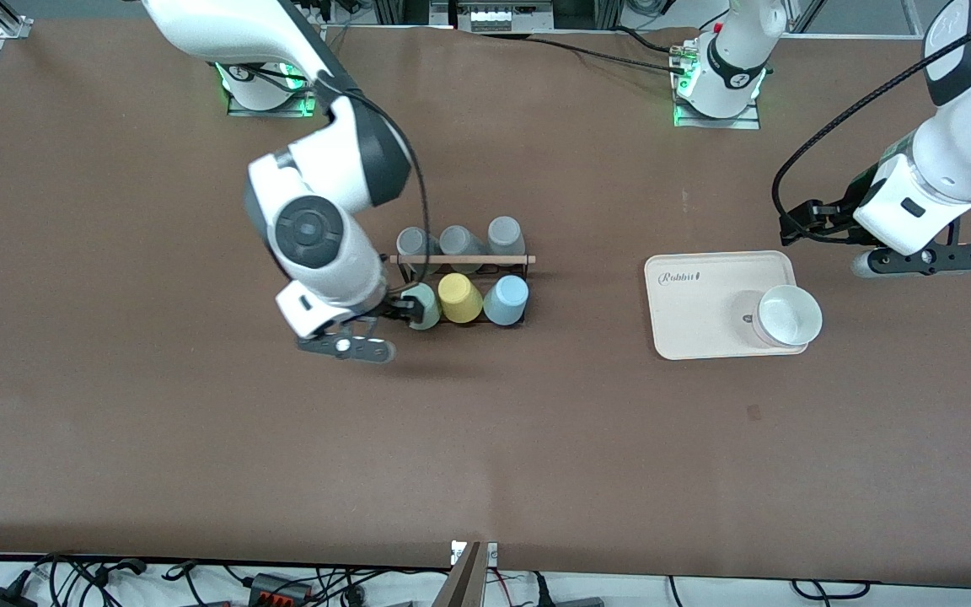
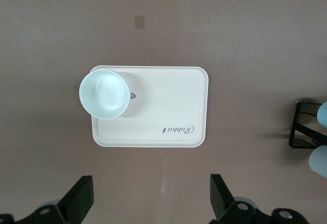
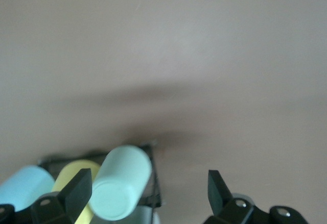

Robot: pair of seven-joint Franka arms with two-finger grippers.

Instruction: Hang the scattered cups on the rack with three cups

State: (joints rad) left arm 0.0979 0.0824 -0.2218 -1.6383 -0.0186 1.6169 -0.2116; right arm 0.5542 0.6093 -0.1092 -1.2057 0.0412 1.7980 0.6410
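**Mint and blue cups on the rack, both jaws released**

We see the small black wire-frame rack with a light wooden dowel across its top [image 1: 462, 260] standing on the brown surface [image 1: 199, 438], toward the right arm's end. Six cups hang on it in two rows. In the row nearer the front camera: the pale mint-green tumbler [image 1: 423, 305] at the right arm's end, the yellow cup [image 1: 459, 298] in the middle, the light blue tumbler [image 1: 506, 300] at the left arm's end. Three grey cups [image 1: 457, 241] fill the row nearer the robots' bases.

The right gripper [image 3: 148, 191] is moving above the mint-green tumbler. In the right wrist view its jaws stand spread with nothing between them; the tumbler shows beside one finger [image 3: 76, 188], and we cannot tell whether they touch. The tumbler rests on the rack, tilted with its closed base outward.

The left gripper [image 2: 150, 196] hangs in the air at the left arm's end of the surface, waiting. Its jaws are released and hold nothing.

The cream rectangular tray [image 1: 696, 295] lies well apart from the rack, toward the left arm's end. A white round bowl [image 1: 787, 315] sits upright on one corner of the tray, overhanging its rim
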